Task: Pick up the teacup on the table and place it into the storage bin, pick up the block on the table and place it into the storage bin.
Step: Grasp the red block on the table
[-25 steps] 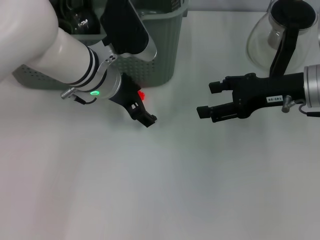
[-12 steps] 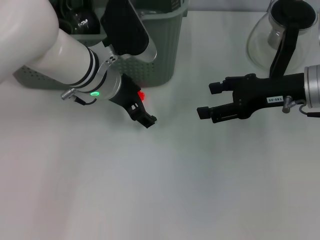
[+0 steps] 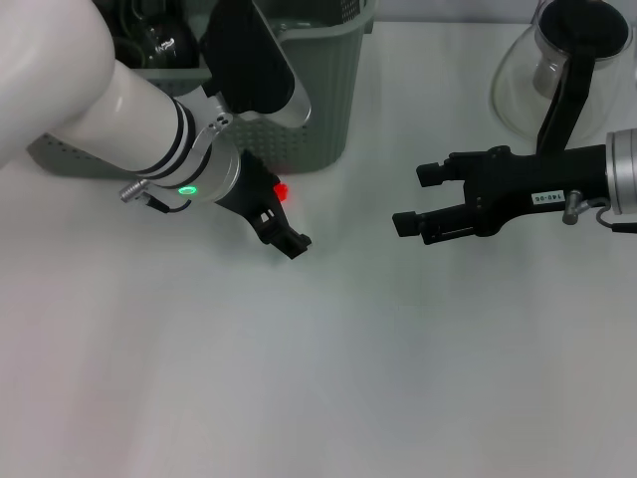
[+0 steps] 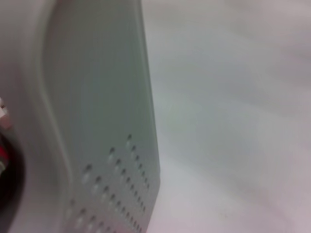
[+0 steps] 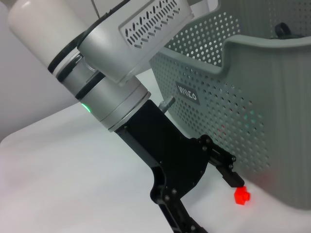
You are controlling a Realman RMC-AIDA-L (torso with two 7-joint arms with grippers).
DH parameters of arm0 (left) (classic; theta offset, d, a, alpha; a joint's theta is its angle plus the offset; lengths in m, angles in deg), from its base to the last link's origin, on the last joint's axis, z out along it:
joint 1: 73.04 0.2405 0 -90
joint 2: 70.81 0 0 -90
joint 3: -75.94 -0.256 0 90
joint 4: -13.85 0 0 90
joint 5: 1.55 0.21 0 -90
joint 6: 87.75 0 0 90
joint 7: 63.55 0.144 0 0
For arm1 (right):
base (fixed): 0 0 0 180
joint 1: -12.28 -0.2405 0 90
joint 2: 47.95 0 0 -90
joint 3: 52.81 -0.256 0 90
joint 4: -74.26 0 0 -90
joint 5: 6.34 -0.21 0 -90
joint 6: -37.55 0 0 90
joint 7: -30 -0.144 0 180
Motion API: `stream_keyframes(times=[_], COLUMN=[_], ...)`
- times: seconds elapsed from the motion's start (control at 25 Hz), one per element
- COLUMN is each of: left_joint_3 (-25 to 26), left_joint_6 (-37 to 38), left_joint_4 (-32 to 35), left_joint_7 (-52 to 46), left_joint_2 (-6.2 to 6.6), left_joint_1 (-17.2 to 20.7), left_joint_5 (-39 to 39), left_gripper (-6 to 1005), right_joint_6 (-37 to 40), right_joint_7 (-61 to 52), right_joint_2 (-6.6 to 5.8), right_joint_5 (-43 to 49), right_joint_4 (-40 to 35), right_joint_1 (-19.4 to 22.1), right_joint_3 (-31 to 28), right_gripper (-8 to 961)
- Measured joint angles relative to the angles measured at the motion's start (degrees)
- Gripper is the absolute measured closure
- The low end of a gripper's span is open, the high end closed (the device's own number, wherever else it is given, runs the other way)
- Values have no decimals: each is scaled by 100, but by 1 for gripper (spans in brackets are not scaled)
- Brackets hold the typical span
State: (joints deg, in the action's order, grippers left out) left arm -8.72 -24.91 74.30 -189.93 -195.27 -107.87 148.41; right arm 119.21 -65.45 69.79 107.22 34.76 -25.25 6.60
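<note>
**Left gripper beside the red block**

The left gripper point(image 3: 289, 235) is hanging low over the table point(image 3: 318, 398), fingers spread beside the small red block point(image 3: 282, 190) lying just before the storage bin point(image 3: 328, 90). The arm is hiding part of the bin. The right gripper point(image 3: 413, 199) is waiting open, well apart.
</note>
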Motion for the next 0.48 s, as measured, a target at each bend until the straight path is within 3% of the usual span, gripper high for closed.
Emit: stream_keyframes(times=[0.48], left_joint_3=[-110], left_joint_6=[245], left_joint_4=[247], left_joint_7=[14], left_joint_2=[0], left_joint_1=[52], left_joint_5=[-35], left_gripper=[41], right_joint_6=[6], right_joint_7=[0], right_joint_2=[-5], right_joint_5=[0], right_joint_4=[-4], right_joint_1=[9], right_joint_3=[0], right_gripper=[13])
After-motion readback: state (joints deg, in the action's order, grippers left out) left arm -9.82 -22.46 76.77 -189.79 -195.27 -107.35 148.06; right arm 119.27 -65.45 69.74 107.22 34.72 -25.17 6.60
